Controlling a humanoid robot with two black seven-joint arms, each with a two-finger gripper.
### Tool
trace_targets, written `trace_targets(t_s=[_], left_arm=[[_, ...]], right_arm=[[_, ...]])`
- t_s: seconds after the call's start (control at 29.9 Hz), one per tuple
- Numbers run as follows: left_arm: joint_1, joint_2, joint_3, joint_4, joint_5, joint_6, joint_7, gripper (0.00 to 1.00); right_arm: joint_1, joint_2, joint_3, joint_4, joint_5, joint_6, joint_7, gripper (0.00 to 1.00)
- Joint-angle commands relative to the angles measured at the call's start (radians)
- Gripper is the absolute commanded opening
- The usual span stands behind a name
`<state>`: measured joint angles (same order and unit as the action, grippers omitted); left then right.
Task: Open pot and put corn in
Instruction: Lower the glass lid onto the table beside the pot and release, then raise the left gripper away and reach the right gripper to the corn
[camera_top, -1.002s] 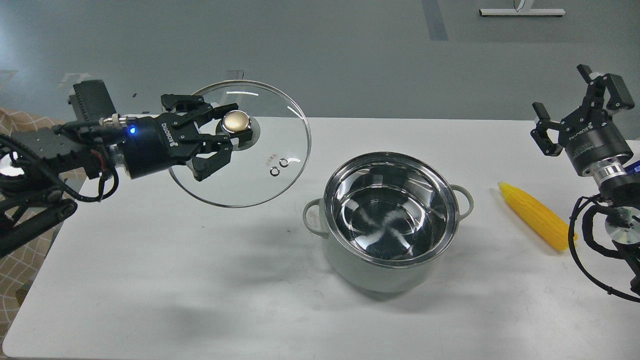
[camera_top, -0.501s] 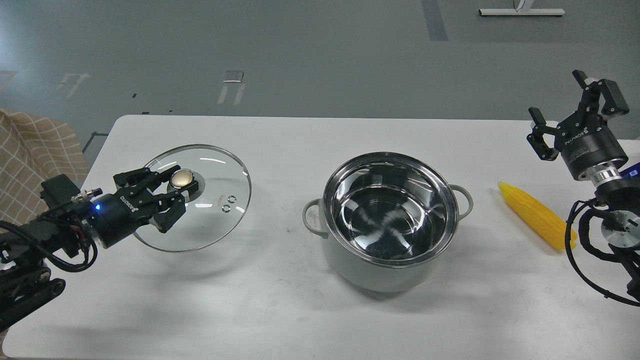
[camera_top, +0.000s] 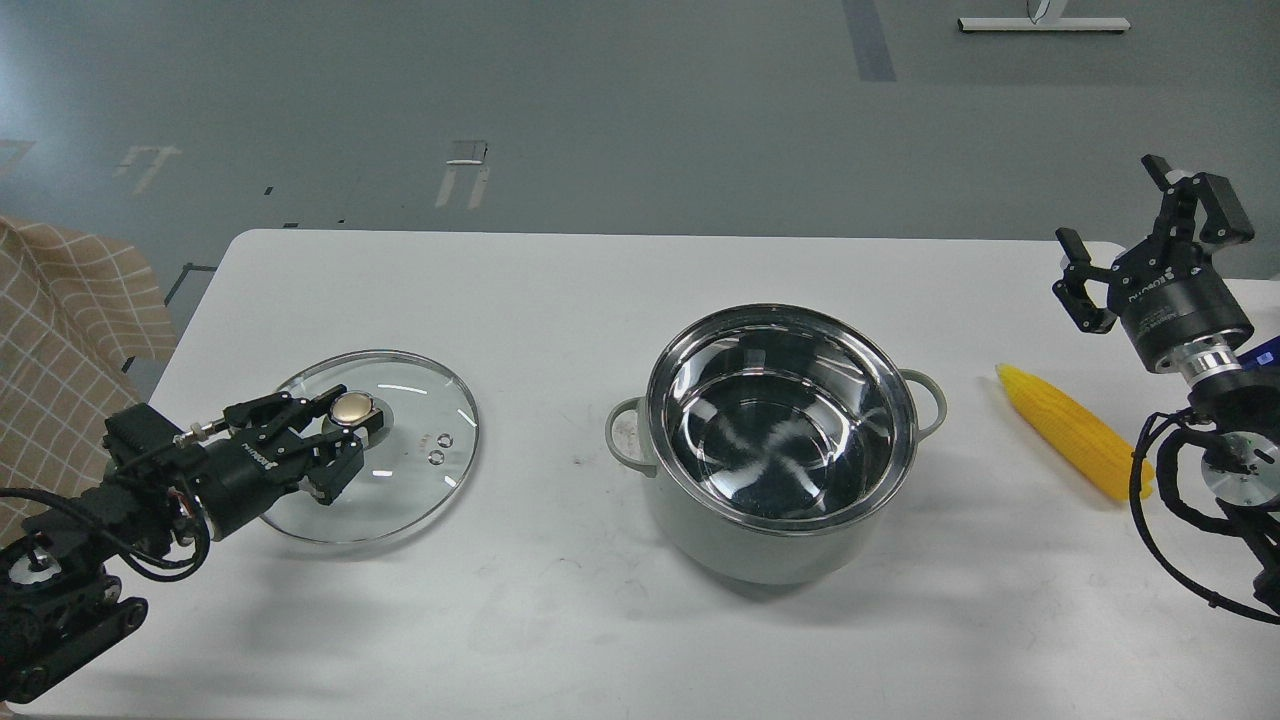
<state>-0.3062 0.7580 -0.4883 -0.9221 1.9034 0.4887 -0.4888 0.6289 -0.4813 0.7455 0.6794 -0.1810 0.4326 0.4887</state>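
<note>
White brand lettering on body of right claw (camera_top: 1148, 245), upside down, roughly "ROBOTIQ"; not fully legible. Similar white lettering on body of left claw (camera_top: 338, 437), too small to read. No other text, label or number legible on pot (camera_top: 780, 520), lid (camera_top: 420, 490), corn (camera_top: 1075, 430) or surface (camera_top: 560, 620).

You can't see the corn's (camera_top: 1075, 432) thick end behind the right arm's cable, or the table's (camera_top: 560, 620) near edge, cut off.
</note>
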Motion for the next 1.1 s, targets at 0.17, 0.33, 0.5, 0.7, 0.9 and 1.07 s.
trace_targets(t_s=[0.17,0.33,0.5,0.7,0.9,1.07], left_arm=[[0.003,-0.029,0.001,0.046,-0.027,0.000,0.000,0.48],[-0.004,-0.034,0.001,0.046,-0.027,0.000,0.000,0.73],[-0.013,-0.025,-0.004,0.043,-0.038,0.000,0.000,0.83],[-0.059,0.049,-0.012,-0.035,-0.191,0.000,0.000,0.85],[-0.206,0.138,-0.016,-0.196,-0.540,-0.089,0.000,0.86],[-0.362,0.133,-0.016,-0.219,-0.829,-0.306,0.000,0.86]], right_arm=[[-0.002,0.000,0.000,0.000,0.000,0.000,0.000,1.00],[-0.003,-0.005,0.000,0.000,0.000,0.002,0.000,1.00],[-0.003,-0.005,0.000,0.000,0.000,0.002,0.000,1.00],[0.003,-0.023,-0.002,0.000,-0.006,0.002,0.000,1.00],[0.028,-0.127,-0.009,0.002,-0.309,0.002,0.000,1.00],[0.086,-0.151,-0.015,0.006,-0.529,0.002,0.000,1.00]])
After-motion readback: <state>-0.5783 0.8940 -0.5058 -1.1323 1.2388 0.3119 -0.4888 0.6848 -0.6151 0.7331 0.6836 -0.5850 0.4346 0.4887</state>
